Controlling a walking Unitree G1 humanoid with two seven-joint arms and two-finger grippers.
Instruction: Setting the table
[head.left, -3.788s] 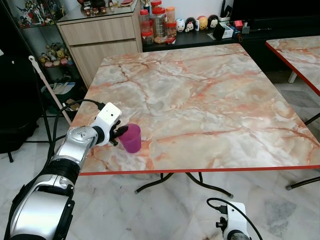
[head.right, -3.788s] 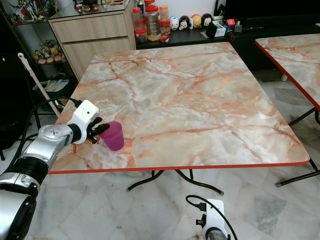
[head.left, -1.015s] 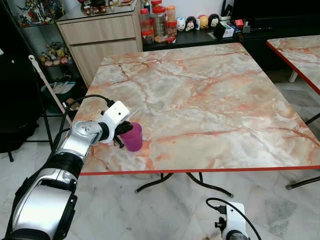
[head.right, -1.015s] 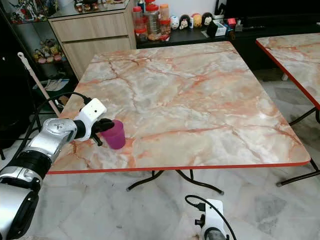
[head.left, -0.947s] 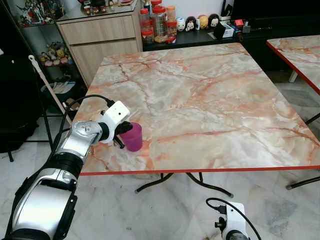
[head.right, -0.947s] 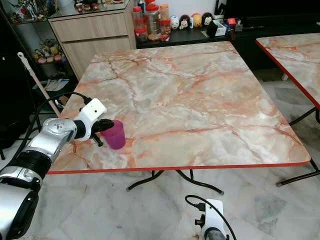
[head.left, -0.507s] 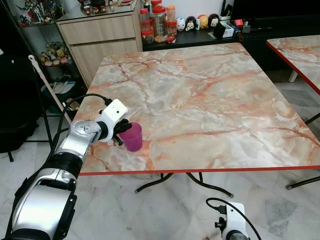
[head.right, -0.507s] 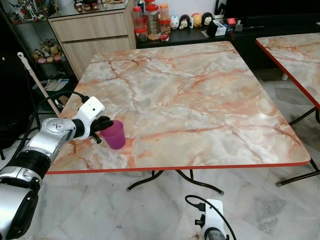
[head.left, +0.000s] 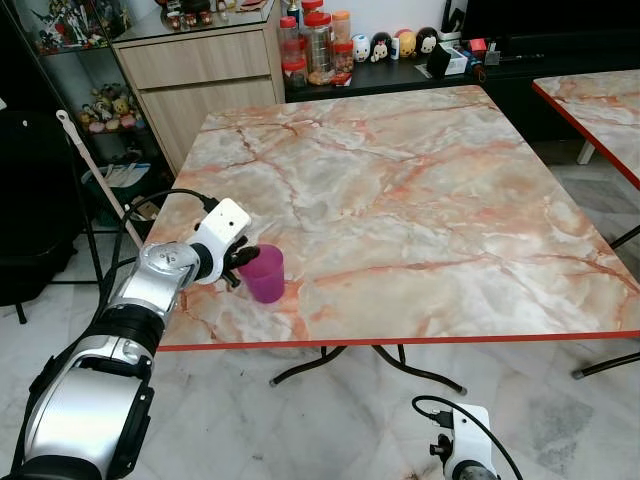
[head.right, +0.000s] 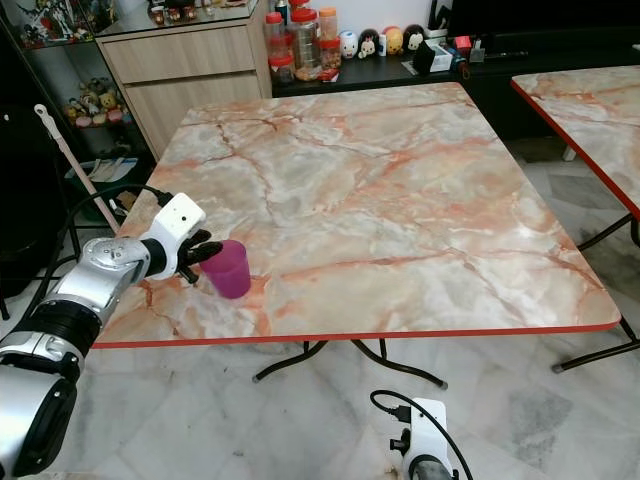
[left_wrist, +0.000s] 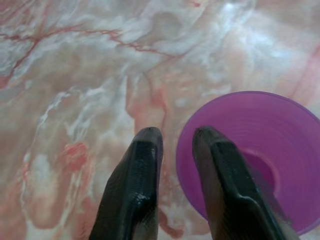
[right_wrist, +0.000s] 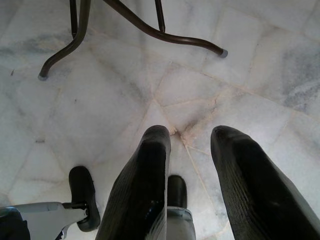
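I see a small magenta plastic cup standing upright on the orange-veined marble table with a red edge, near the table's front left corner. It is a plain tapered tumbler, wider at the rim than at the base, and through my left wrist camera its inside looks smooth and empty. Its long axis runs straight up, mouth toward the ceiling. My left gripper sits just beside the cup on its left — the two black fingers are slightly parted and grasp nothing, one of them lying over the cup's rim and the other over bare marble. My right gripper hangs idle over the pale tiled floor, fingers spread apart, with the table's dark metal legs ahead of it. Beyond the table's far edge stand a wooden cabinet, red-lidded jars and small figurines; a second marble table is at the right.
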